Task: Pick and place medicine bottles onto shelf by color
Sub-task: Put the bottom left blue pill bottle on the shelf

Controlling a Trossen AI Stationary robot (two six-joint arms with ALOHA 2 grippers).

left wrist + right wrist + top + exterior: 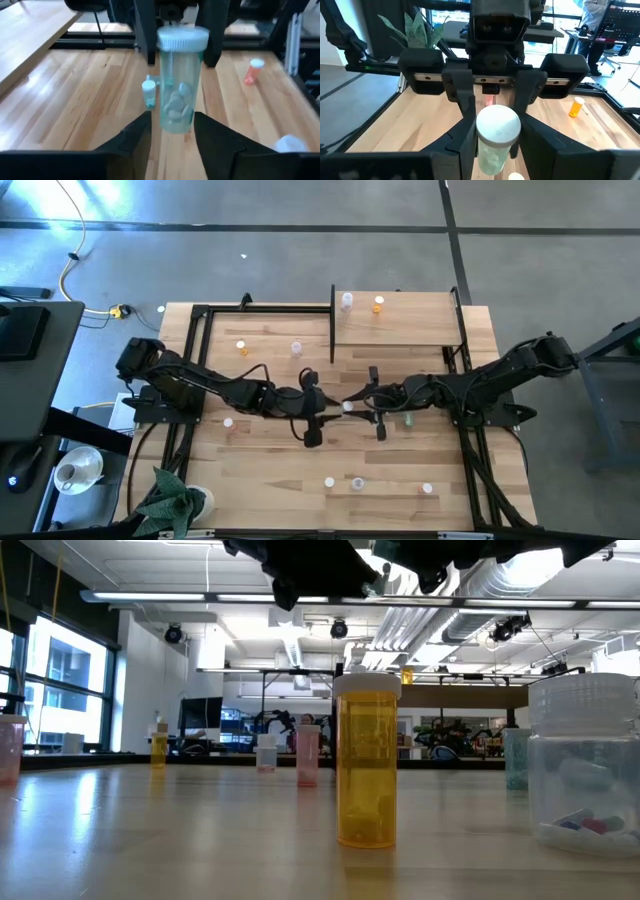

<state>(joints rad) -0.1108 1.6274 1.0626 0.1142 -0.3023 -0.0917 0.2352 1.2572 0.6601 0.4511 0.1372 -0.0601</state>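
Held in the air between the two grippers over the middle of the table, a clear, green-tinted medicine bottle with a white cap [176,85] holds a small heap of pale tablets. On the pale-wood shelf with thin black posts [420,330], at the table's far edge, stand a clear white-capped bottle [347,301] and an orange one [378,304], near each other. Other small bottles are scattered on the plank-patterned wooden tabletop [260,460]. In the low view, a tall orange bottle with a white cap [367,765] is closest. Just beside it, a wide clear jar [585,765] contains a few coloured capsules. Grey concrete floor surrounds the table, a green potted plant [170,500] sits at one near corner, and the low view shows an open ceiling with ducts and strip lights. The left gripper [172,132] brackets the bottle's lower body, and the right gripper [497,145] faces it from the other side, bracketing the cap end. Both sit very close against the bottle, but the right one is clenched on it and the left one is opening.
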